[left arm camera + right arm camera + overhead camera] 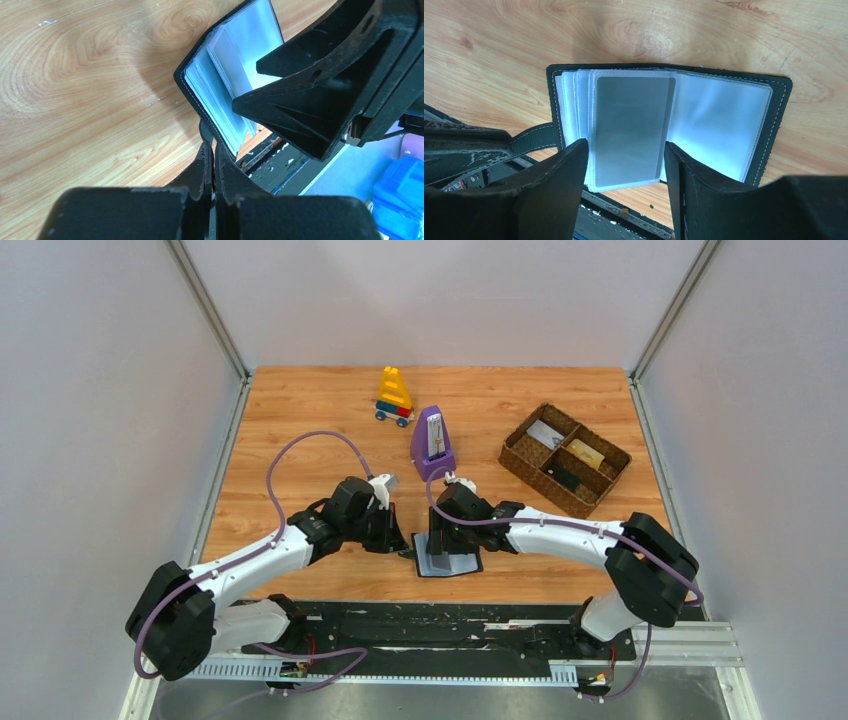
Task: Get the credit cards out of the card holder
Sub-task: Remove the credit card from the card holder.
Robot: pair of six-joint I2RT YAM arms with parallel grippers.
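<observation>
Card holder [780, 107]: black cover with pale stitching along the rim, clear plastic sleeves inside reading grey-blue. Card [631, 130] in the front sleeve is plain grey, print not readable through the plastic. Table [300, 410]: orange-brown wood grain. Woven tray [520, 462]: brown basket weave. Metronome [432, 445]: purple. Toy blocks [394, 397]: yellow on top, blue and red below. Both arms white with black joints and purple cables; gripper fingers [559, 175] black.

Matt black card holder [781, 102] with pale stitching along the rim, leather-like; glossy clear plastic sleeves [719, 125] inside, smooth and reflective. Desk [300, 420] of varnished light wood, visibly grained. At 1 o'clock, brown woven tray [522, 462], coarse-textured. Scuffed matt black plastic end effector fingers [554, 185].
</observation>
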